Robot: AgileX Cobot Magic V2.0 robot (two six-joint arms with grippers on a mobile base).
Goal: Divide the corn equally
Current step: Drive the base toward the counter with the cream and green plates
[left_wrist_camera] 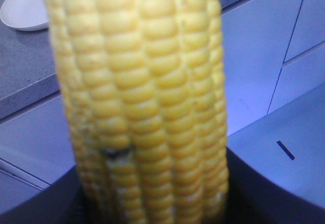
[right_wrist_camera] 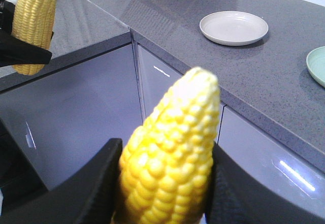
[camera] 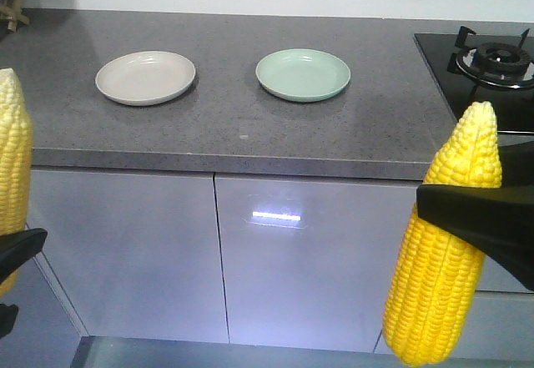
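Two cobs of corn are in view, both held upright in front of the cabinet and with their upper parts in front of the countertop. My left gripper [camera: 12,247] is shut on the corn [camera: 12,155] at the left edge; that cob [left_wrist_camera: 147,102] fills the left wrist view. My right gripper [right_wrist_camera: 165,150] is shut on the other corn [right_wrist_camera: 172,153], its black fingers [right_wrist_camera: 96,183] pressed to both sides and the pale tip pointing up. From the front this cob [camera: 446,251] hangs at the right. A beige plate [camera: 145,77] and a green plate [camera: 303,74] stand bare on the counter.
The grey countertop [camera: 242,134] ends in a front edge above pale cabinet doors [camera: 300,259]. A black gas hob [camera: 492,59] sits at the counter's right end. A wooden stand [camera: 10,5] shows at the far left.
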